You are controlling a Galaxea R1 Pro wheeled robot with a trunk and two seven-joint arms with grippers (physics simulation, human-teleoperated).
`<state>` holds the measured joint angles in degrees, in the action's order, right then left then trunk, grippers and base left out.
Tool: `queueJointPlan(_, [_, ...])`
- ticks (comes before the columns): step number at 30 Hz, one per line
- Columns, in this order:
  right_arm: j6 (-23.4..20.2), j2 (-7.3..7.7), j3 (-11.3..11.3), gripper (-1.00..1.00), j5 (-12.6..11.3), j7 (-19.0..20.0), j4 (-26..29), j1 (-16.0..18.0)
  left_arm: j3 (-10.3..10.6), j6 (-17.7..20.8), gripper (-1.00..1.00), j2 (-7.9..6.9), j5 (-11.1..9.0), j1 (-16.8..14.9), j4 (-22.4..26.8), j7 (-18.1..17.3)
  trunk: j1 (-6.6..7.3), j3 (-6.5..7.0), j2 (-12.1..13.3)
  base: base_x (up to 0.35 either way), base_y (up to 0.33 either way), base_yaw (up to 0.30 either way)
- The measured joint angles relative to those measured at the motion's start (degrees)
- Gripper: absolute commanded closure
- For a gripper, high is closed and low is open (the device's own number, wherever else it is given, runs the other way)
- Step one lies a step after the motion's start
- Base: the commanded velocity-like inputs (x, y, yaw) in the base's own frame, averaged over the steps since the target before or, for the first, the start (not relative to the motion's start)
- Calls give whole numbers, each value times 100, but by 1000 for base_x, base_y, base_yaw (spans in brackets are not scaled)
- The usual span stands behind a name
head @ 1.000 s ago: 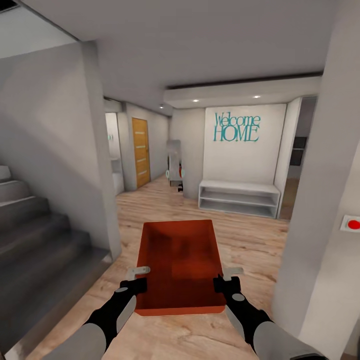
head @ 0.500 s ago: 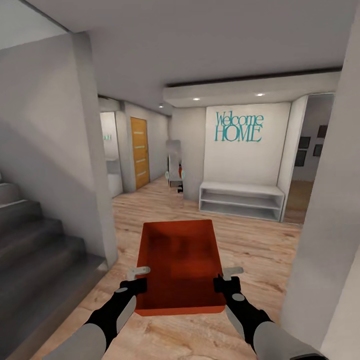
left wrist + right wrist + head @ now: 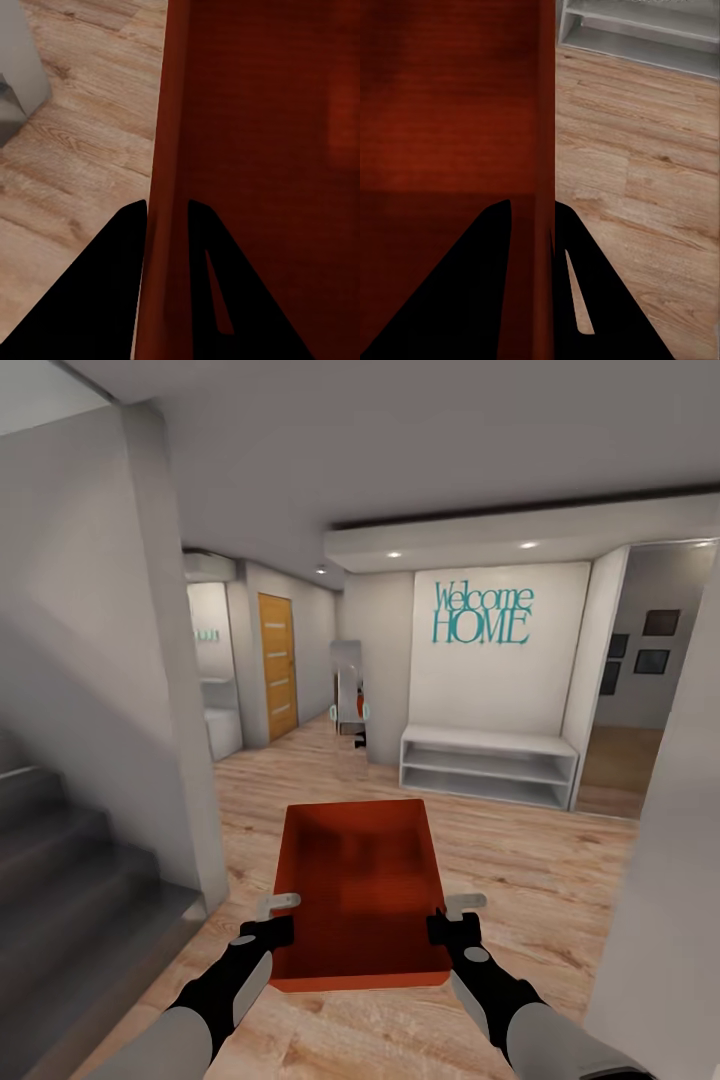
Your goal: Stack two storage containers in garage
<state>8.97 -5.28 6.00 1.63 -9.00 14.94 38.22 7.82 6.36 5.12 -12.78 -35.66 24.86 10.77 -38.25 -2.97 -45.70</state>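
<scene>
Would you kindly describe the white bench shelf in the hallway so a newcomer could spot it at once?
Look to the far white wall bearing the teal Welcome HOME lettering. Directly beneath it, on the wood floor, stands the white shelf, low and long with open tiers. Unlike the orange door further left and the grey stairs nearby, it is white, low and horizontal.
</scene>
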Motion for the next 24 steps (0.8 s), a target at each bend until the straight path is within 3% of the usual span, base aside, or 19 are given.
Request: queueJointPlan(24, [0,0,0,100,2,-1,0,-2,-2,-5,100,1,0,0,-7,-2,0,0,0,322,0,0])
